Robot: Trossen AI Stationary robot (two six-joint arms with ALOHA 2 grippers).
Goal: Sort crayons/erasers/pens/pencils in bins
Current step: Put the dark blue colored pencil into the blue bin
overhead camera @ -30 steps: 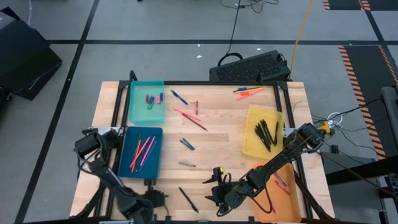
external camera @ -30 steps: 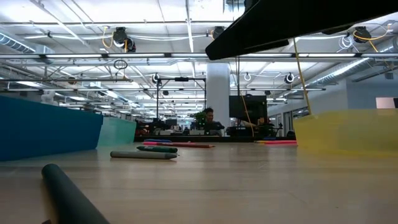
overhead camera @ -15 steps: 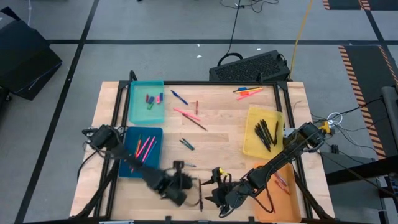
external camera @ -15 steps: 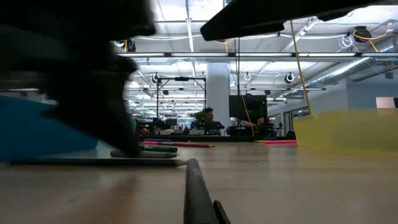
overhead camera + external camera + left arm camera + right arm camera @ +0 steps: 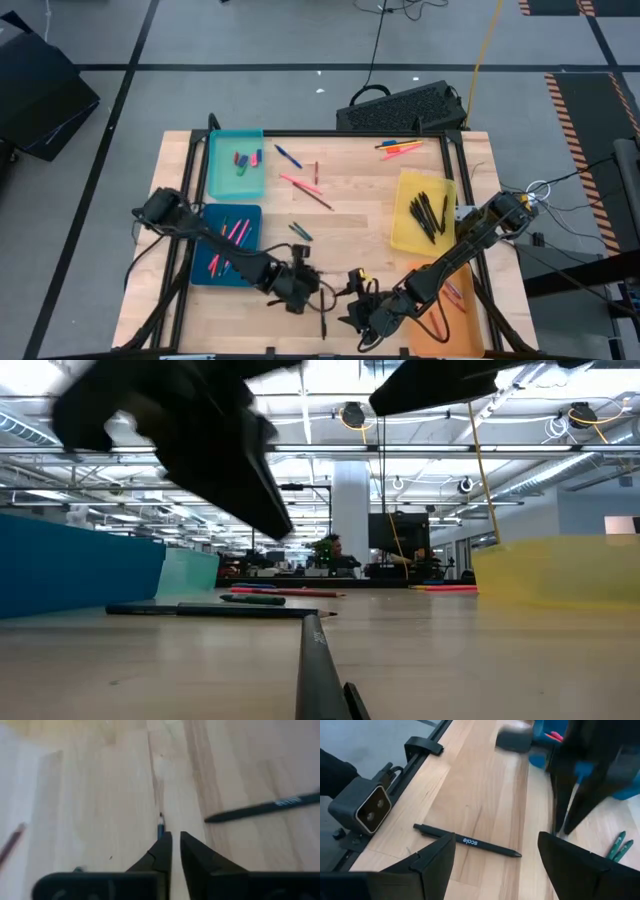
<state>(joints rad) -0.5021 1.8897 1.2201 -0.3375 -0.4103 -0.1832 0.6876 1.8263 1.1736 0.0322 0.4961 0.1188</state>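
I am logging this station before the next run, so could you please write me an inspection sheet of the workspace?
Surface: wooden table, loose pens and pencils scattered on it.
Job's things: teal bin holds erasers; blue bin holds pink and orange sticks; yellow bin holds black pens; orange bin partly under the right arm.
Clutter: black pen near the front edge.
Grippers: left gripper nearly closed, low over the table; right gripper open, near the pen.
Cables: yellow cable hanging behind the table.
Surroundings: black keyboard-like unit behind the table.
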